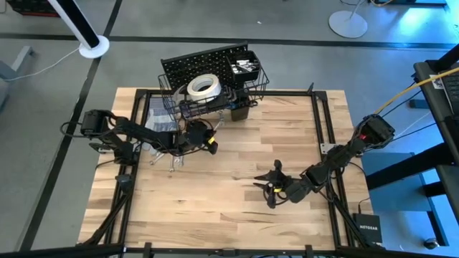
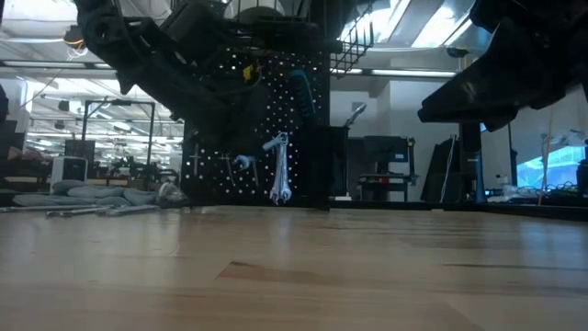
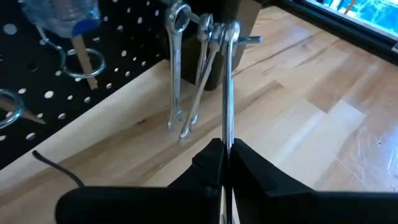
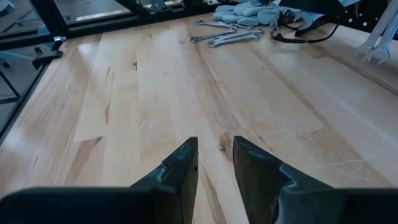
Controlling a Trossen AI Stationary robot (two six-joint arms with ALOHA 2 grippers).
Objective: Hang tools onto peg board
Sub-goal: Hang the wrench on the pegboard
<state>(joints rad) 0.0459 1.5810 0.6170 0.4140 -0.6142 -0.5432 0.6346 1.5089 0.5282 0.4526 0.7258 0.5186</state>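
Note:
The black peg board (image 1: 204, 68) stands at the table's far edge. Three silver wrenches (image 3: 177, 74) hang by their ring ends from a peg (image 3: 249, 39) on it. My left gripper (image 3: 225, 152) is close in front of the board (image 1: 204, 136), shut on a fourth wrench (image 3: 228, 87). That wrench's ring end (image 3: 231, 28) is up at the same peg. The hanging wrenches (image 2: 280, 170) also show in the low view. My right gripper (image 4: 214, 155) hovers open over the near right of the table (image 1: 267, 185), with nothing between its fingers. My left gripper pinches the lower part of the wrench's shaft (image 3: 227, 127) between its two fingers. It comes from the left, slanting a little downward along the board's front. The wrench stands nearly upright, its ring end at the peg beside the other three and its lower end clear of the table.
Loose wrenches (image 4: 224, 34) and grey gloves (image 4: 249, 9) lie on the table's far left (image 1: 165, 154). A white tape roll (image 1: 203, 87) sits in the board's wire basket. A black cup (image 1: 240, 109) stands at the board's right. Bare wood lies across the middle and near side.

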